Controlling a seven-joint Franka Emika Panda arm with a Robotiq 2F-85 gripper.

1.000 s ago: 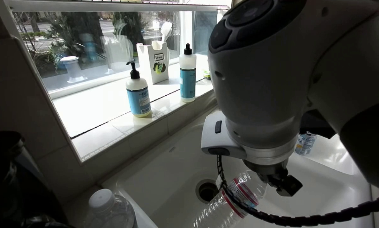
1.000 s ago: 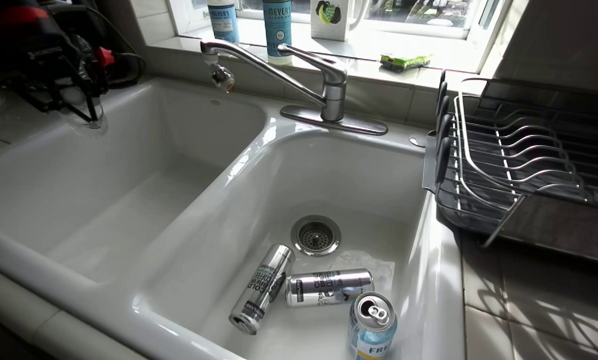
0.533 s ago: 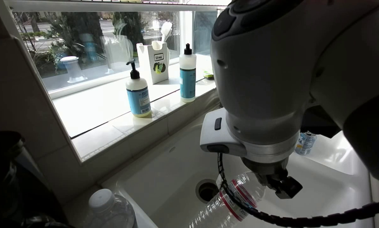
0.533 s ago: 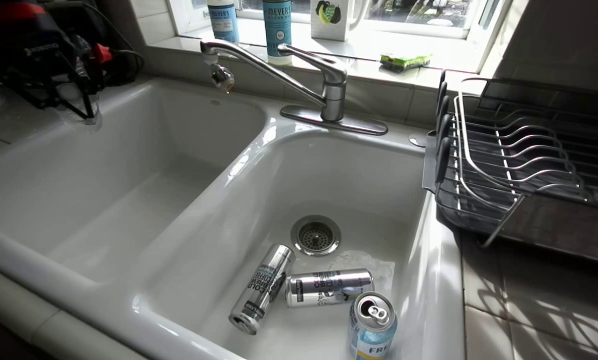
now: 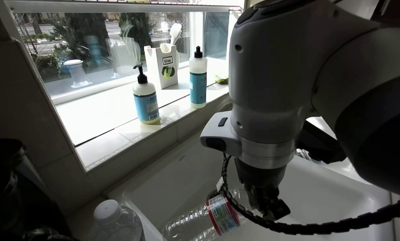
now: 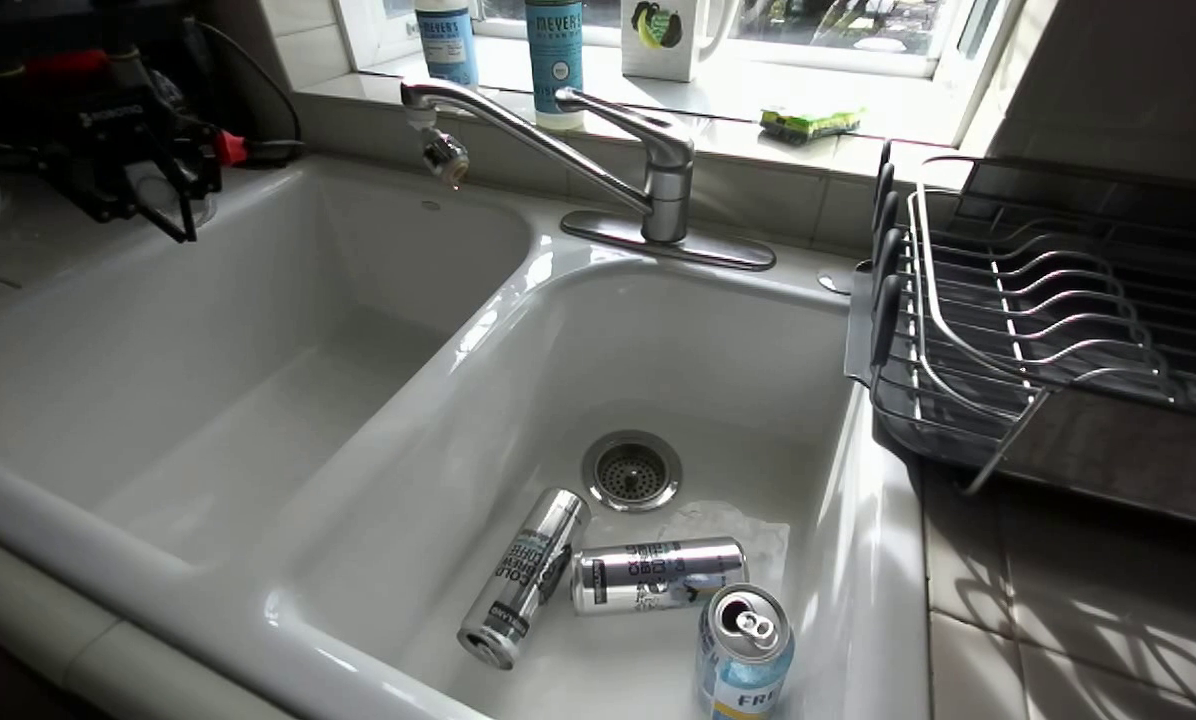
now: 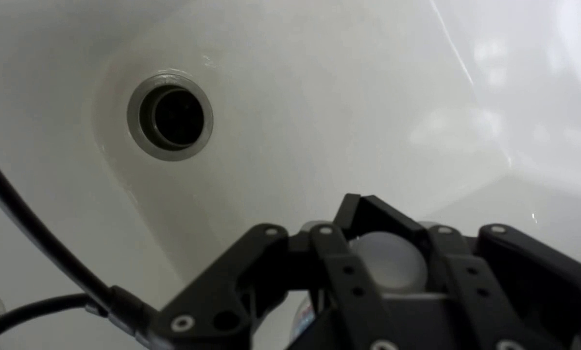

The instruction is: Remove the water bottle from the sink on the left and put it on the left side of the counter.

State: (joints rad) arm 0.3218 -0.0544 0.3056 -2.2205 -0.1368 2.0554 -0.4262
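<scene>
1. On the left we find the counter point(image 6: 28, 240), where the carry should end. A big white-capped bottle point(image 5: 116, 221) stands upright just left of the sink point(image 6: 408, 240), its base cut off by the picture edge. We judge the placing as not yet done.
2. Next comes the water bottle point(image 5: 210, 217), tilted, base end toward the lower left and neck end toward the gripper point(image 7: 361, 201). In an exterior view it overlaps the drain point(image 7: 174, 116) (which the wrist view shows in full). It looks raised off the sink floor, so we count grasp and lift as done.
3. Its base end shows against the left rim point(image 5: 148, 226); whether it clears it, we cannot tell. As we see it, crossing to the left, lowering, letting go and backing off are left.
4. Further right, the gripper is narrow, closed on the bottle around the neck. Between its fingers we see what we take for its white cap point(image 7: 392, 262); black links hide the exact contact.
5. Rightmost, the arm point(image 5: 270, 83) enters from the right, its wrist pointing down over the sink, a black cable point(image 5: 320, 230) looping low in front of the bottle.
</scene>
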